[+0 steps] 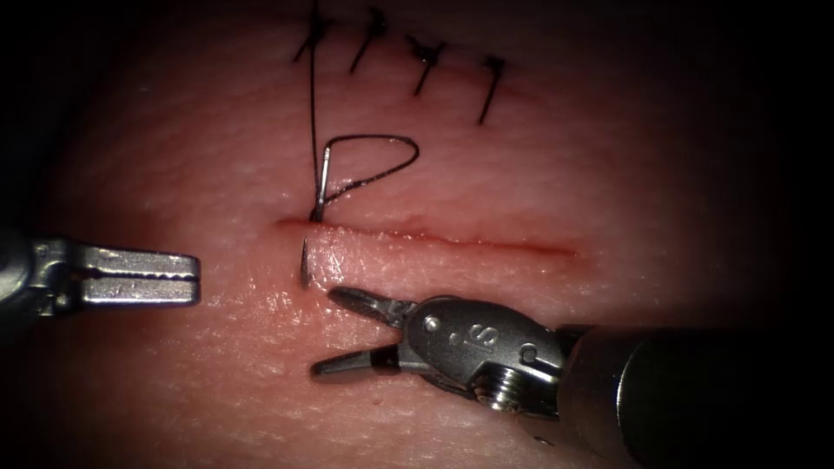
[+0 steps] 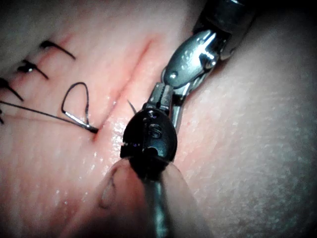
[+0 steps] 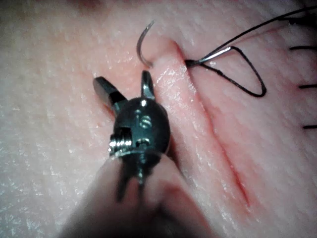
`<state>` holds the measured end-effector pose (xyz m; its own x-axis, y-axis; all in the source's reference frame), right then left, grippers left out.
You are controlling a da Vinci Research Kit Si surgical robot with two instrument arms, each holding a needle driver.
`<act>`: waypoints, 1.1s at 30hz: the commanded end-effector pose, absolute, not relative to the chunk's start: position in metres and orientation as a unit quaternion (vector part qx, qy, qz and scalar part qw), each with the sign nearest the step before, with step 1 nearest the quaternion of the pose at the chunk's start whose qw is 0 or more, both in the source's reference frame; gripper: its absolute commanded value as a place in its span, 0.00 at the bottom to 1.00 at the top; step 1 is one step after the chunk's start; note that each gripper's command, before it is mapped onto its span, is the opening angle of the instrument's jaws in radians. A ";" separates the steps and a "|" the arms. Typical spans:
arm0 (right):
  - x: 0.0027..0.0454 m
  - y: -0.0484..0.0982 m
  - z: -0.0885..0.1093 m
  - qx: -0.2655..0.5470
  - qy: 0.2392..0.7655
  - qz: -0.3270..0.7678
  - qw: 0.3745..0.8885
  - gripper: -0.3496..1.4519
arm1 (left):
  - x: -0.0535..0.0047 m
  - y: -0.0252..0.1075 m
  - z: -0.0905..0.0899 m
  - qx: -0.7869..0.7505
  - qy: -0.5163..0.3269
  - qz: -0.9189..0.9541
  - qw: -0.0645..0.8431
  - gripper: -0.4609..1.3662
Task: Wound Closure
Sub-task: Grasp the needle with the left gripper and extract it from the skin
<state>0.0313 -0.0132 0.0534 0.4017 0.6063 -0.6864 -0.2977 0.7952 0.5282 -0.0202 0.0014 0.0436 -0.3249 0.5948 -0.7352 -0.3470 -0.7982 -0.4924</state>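
**Needle tip is out on the near side of the cut, just off your right tool's upper jaw**

Endoscope view: your needle (image 1: pixel 305 263) is in the tissue (image 1: pixel 608 174), buried across the left end of the cut (image 1: pixel 434 236). Its pointed end stands up out of the near lip as a short dark spike, and its tail end sticks out of the far lip, where the thread (image 1: pixel 373 161) joins it, makes a small loop and runs up toward the row of finished stitches (image 1: pixel 426 56). Your right tool (image 1: pixel 334 334) sits just to the right of that spike and a little nearer the camera, with its jaws spread wide and nothing between them — the tip of the upper jaw lies close to the needle point but apart from it. Your left tool (image 1: pixel 187 278) is further off to the left, level with the spike; its jaws lie together, holding nothing. So the right arm is the nearer one, and the exposed tip points up and away from its open jaws.

Left wrist view: you look along the left tool (image 2: pixel 148 136) at the needle point (image 2: pixel 132 106) just beyond it, with the right tool (image 2: pixel 171 106) coming in from the far side. The thread loop (image 2: pixel 77 101) lies across the cut from them.

Right wrist view: the curve of the needle (image 3: pixel 143 44) rises straight ahead of the open right tool (image 3: pixel 124 82), hooking over just beyond one jaw's tip; the gap between jaws and needle is small but clear. The thread (image 3: pixel 247 84) trails off on the other side of the ridge of tissue.
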 end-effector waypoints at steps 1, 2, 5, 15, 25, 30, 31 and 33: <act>0.0313 -0.013 0.053 0.164 0.473 0.274 0.821 0.65 | -0.0202 0.001 0.044 -0.503 -0.126 0.804 0.291 0.12; 0.0312 -0.013 0.053 0.164 0.473 0.274 0.821 0.65 | -0.0202 0.001 0.044 -0.503 -0.126 0.804 0.291 0.12; 0.0312 -0.013 0.053 0.164 0.473 0.274 0.821 0.66 | -0.0202 0.001 0.044 -0.503 -0.129 0.803 0.293 0.15; 0.0307 -0.013 0.053 0.169 0.474 0.270 0.821 0.67 | -0.0204 0.002 0.044 -0.504 -0.123 0.806 0.286 0.35; 0.0293 -0.014 0.051 0.183 0.476 0.264 0.819 0.66 | -0.0211 0.001 0.046 -0.500 -0.099 0.810 0.290 0.54; 0.0287 -0.014 0.050 0.180 0.474 0.268 0.820 0.66 | -0.0221 0.001 0.047 -0.494 -0.094 0.810 0.300 0.53; 0.0286 -0.014 0.050 0.181 0.474 0.267 0.819 0.66 | -0.0224 0.001 0.047 -0.494 -0.094 0.810 0.303 0.52; 0.0284 -0.014 0.050 0.178 0.474 0.266 0.821 0.66 | -0.0231 0.001 0.048 -0.492 -0.095 0.812 0.299 0.50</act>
